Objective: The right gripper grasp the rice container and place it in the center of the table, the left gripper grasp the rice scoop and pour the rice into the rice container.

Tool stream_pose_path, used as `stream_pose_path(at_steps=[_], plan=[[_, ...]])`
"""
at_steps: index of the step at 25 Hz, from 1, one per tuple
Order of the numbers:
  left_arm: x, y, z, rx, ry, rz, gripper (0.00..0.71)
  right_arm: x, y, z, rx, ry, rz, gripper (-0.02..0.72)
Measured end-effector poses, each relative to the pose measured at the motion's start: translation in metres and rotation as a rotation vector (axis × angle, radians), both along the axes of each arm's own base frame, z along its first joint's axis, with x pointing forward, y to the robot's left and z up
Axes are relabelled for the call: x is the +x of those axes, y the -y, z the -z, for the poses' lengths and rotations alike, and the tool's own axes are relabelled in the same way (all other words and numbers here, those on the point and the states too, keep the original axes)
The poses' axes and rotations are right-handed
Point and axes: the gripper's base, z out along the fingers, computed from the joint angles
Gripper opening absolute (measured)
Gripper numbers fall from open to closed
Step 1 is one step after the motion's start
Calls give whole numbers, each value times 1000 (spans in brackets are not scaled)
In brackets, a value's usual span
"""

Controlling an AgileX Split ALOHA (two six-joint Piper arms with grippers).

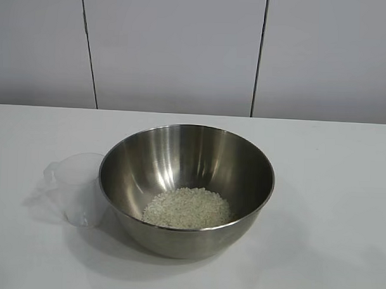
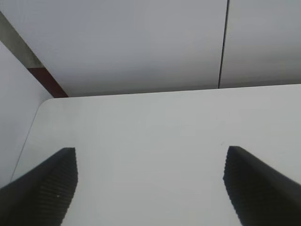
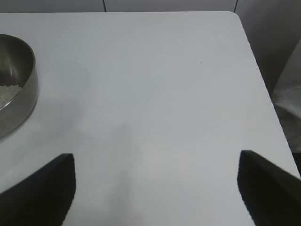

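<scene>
A: Where do things stand?

B: Bowl (image 1: 186,188) sits mid-table (image 1: 330,206), rice (image 1: 187,208) heaped in its bottom. Scoop (image 1: 77,188) upright, touching or just beside the bowl's wall on the left arm's side, looks empty.

A: Grippers?

B: Left gripper (image 2: 150,188): fingers spread wide, nothing between them, only bare table under it. Right gripper (image 3: 157,188): also spread wide and empty, well clear of the bowl, whose rim shows at the edge of its view.

A: Handling notes?

B: Judgement only. Scoop: thin clear plastic, light, likely to tip or skid if nudged; take it by the tab handle at the rim. Bowl: stiff steel, polished and slippery, heavier with rice; pinch the rolled rim.

A: Obstructions?

B: None beyond the bowl crowding the scoop. Wall panels behind the table.
</scene>
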Motion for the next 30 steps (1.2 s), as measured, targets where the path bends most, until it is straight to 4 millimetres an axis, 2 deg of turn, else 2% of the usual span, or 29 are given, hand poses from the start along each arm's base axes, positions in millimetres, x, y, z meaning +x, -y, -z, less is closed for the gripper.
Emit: stream_pose_path(at_steps=[5,9,13,17,25,30], plan=[[-22,-46,-14,41,46,-62,605,0,0,0,0,0,0,639],[-34,-51,-25,23,75,-98,605,0,0,0,0,0,0,639],[-42,-42,-29,-91,54,-94,605,0,0,0,0,0,0,639],[-59,-26,-47,-136,92,-75,605,0,0,0,0,0,0,639],[-122,31,-94,-134,213,11,605,0,0,0,0,0,0,639],[-165,60,-101,-112,199,74,605,0,0,0,0,0,0,639]])
